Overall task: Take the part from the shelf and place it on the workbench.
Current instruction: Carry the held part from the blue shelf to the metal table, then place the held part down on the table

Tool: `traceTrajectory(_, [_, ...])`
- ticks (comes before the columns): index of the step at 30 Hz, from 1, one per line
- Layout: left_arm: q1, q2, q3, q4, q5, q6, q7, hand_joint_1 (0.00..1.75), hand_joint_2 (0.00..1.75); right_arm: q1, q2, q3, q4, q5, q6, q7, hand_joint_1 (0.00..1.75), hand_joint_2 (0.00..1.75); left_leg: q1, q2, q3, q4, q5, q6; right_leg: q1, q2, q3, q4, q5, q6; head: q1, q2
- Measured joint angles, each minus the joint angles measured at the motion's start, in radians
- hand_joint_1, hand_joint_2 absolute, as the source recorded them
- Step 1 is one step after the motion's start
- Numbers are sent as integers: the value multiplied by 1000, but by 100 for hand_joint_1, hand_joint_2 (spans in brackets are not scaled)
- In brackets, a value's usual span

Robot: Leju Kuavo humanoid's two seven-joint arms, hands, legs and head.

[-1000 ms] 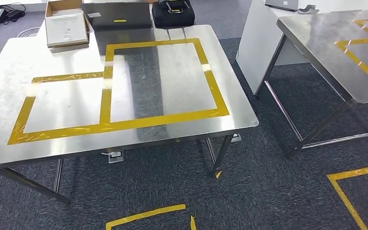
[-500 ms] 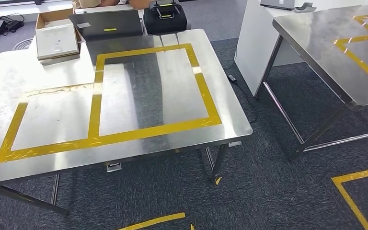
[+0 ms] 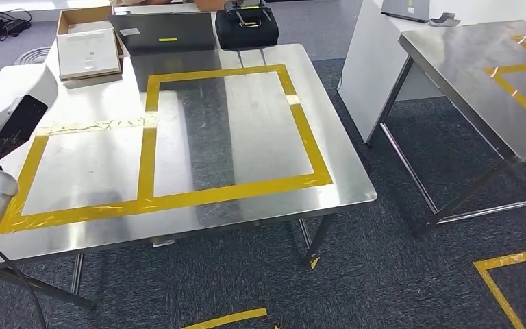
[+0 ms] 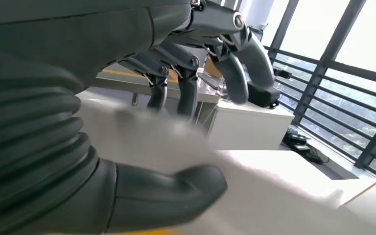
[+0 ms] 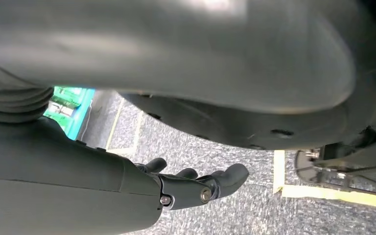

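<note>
At far left our left hand [image 4: 176, 122] grips the white part [image 3: 24, 86], thumb under and fingers over, above the workbench's [image 3: 246, 123] left edge. Our right hand [image 5: 196, 186] hangs empty, fingers loosely curled apart.

A cardboard box [image 3: 88, 42], a dark laptop [image 3: 164, 31] and a black bag [image 3: 246, 24] sat along the far edge; a second steel desk [image 3: 493, 75] stood nearby.
</note>
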Motion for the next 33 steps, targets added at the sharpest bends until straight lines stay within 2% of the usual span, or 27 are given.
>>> traceTrajectory(1, [2,4,0,1,2,0,7,0,0,1,0,0,0,4,1,1,0,0,1,0,2,0,-1,-2,-2,0,15,-43,34,-2,0,0])
traceTrajectory(2, [2,10,0,2,4,0,17,0,0,2,-1,1,0,7,2,1,0,0,1,0,5,0,-3,-5,-3,0,44,-112,75,-5,0,0])
traceTrajectory(3, [2,16,0,3,5,1,29,0,0,2,-1,2,0,12,3,1,0,0,0,-1,7,0,-5,-9,-2,0,74,-179,101,-8,0,0])
traceTrajectory(5, [3,31,0,4,7,7,47,0,0,1,-2,5,0,19,6,-2,0,0,-3,-3,9,-1,-8,-17,0,1,112,-258,123,-12,0,0])
traceTrajectory(8, [7,52,0,5,7,18,56,0,0,1,-2,14,0,28,9,-11,0,0,-5,-4,13,-7,-6,-17,1,1,118,-269,123,-12,-1,0])
traceTrajectory(13, [4,69,0,5,-3,48,51,0,0,-2,-3,26,0,38,14,-42,0,0,-4,-4,25,-26,2,-31,2,2,119,-268,122,-25,-1,0])
traceTrajectory(17, [-13,64,2,-1,-1,73,9,0,0,-5,-3,28,0,41,11,-55,0,0,-3,-4,28,-30,5,-40,3,2,119,-268,122,-30,-1,0])
traceTrajectory(20, [-51,45,5,-11,-2,75,-29,0,0,-6,-3,29,0,43,8,-56,0,0,-2,-4,27,-30,6,-41,4,2,120,-268,122,-30,-1,0])
traceTrajectory(21, [-69,38,6,-16,-3,74,-39,0,0,-7,-2,30,0,43,7,-56,0,0,-3,-4,26,-29,4,-38,2,1,121,-271,123,-28,-1,0])
traceTrajectory(23, [-109,25,7,-27,-21,57,-54,0,0,-8,0,33,0,43,6,-53,0,0,-1,-3,35,-43,13,-27,1,1,127,-280,129,-22,-1,0])
traceTrajectory(24, [-134,19,6,-33,-39,38,-59,0,0,-9,1,34,0,42,5,-51,0,0,3,-1,42,-57,22,-21,1,2,128,-278,125,-17,-1,0])
traceTrajectory(25, [-162,12,4,-39,-63,13,-61,0,0,-9,2,34,0,41,5,-50,0,0,8,1,50,-73,33,-17,2,4,120,-259,109,-11,0,0])
traceTrajectory(26, [-194,5,1,-44,-86,-13,-61,0,0,-9,2,34,0,39,5,-49,0,0,14,3,53,-85,40,-17,0,5,103,-220,81,-5,2,0])
traceTrajectory(28, [-253,-6,-10,-55,-122,-54,-58,0,0,-9,3,34,0,36,6,-49,0,0,18,6,49,-87,46,-17,-12,5,48,-100,19,10,4,0])
traceTrajectory(29, [-276,-11,-16,-60,-134,-67,-56,0,0,-8,3,34,0,34,6,-49,0,0,21,7,46,-84,46,-21,-20,5,28,-54,5,19,4,0])
traceTrajectory(30, [-298,-16,-22,-65,-143,-77,-54,0,0,-8,3,34,0,32,6,-47,0,0,26,9,43,-81,46,-25,-28,4,22,-37,9,28,4,0])
traceTrajectory(31, [-320,-21,-26,-72,-152,-86,-52,0,0,-8,3,34,0,29,6,-45,0,0,33,10,38,-75,46,-33,-37,4,35,-59,30,38,3,0])
traceTrajectory(33, [-372,-37,-36,-88,-165,-99,-48,0,0,-8,4,33,0,22,3,-38,0,0,49,10,21,-54,42,-56,-54,2,96,-172,82,64,4,0])
